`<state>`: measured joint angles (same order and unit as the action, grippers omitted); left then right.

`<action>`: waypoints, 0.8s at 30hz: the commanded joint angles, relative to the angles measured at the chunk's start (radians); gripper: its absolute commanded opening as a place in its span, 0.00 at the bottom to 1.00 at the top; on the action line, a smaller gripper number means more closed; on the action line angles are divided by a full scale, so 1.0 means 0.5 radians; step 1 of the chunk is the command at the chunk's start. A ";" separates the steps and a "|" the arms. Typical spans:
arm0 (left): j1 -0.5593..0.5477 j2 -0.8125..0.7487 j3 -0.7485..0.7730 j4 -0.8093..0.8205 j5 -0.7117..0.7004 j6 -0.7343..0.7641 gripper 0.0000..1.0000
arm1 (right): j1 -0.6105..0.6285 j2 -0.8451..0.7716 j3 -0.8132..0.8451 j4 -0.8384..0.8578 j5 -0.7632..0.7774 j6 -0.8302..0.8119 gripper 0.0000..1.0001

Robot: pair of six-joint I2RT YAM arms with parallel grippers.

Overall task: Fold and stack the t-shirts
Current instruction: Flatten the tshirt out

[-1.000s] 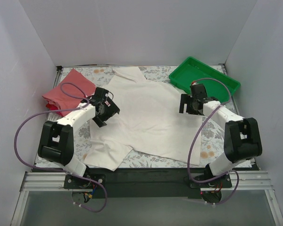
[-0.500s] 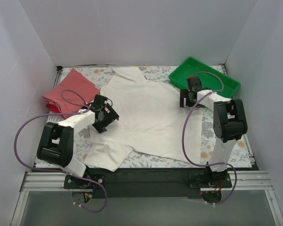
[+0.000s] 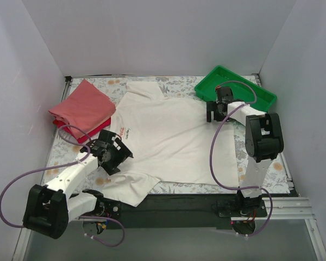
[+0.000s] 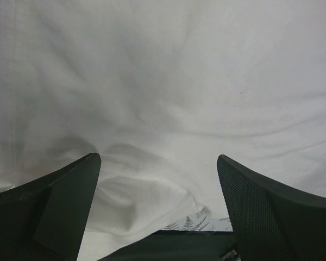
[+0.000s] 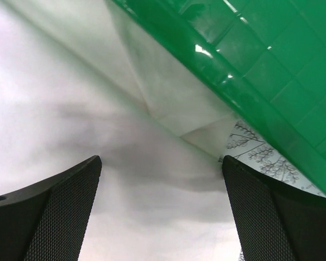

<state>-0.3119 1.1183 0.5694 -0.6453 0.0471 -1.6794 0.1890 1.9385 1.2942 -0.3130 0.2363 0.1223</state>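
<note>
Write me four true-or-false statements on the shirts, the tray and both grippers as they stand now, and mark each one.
1. The cream t-shirt lies spread open on the table. True.
2. The salmon-pink t-shirt lies in the green tray. False: it lies folded at the far left, on the red t-shirt.
3. The left gripper is open over the cream t-shirt. True.
4. The right gripper is shut on a sleeve. False: it is open, beside the tray.
</note>
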 commanded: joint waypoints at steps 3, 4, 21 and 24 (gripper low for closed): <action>-0.005 -0.190 0.147 -0.198 -0.070 0.027 0.88 | -0.013 -0.137 0.081 -0.012 -0.453 -0.057 0.98; -0.005 -0.187 0.186 -0.185 -0.070 0.027 0.88 | -0.013 -0.140 0.096 -0.009 -0.521 -0.063 0.98; -0.005 0.776 0.515 0.379 0.029 0.196 0.89 | 0.042 0.332 0.648 0.003 -0.773 -0.103 0.98; 0.001 0.837 0.497 0.312 -0.070 0.178 0.89 | 0.061 0.403 0.676 0.003 -0.706 -0.125 0.98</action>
<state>-0.3107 1.5154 0.8185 -0.4782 0.0647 -1.6001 0.2050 2.1197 1.5837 -0.3176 -0.1276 0.0883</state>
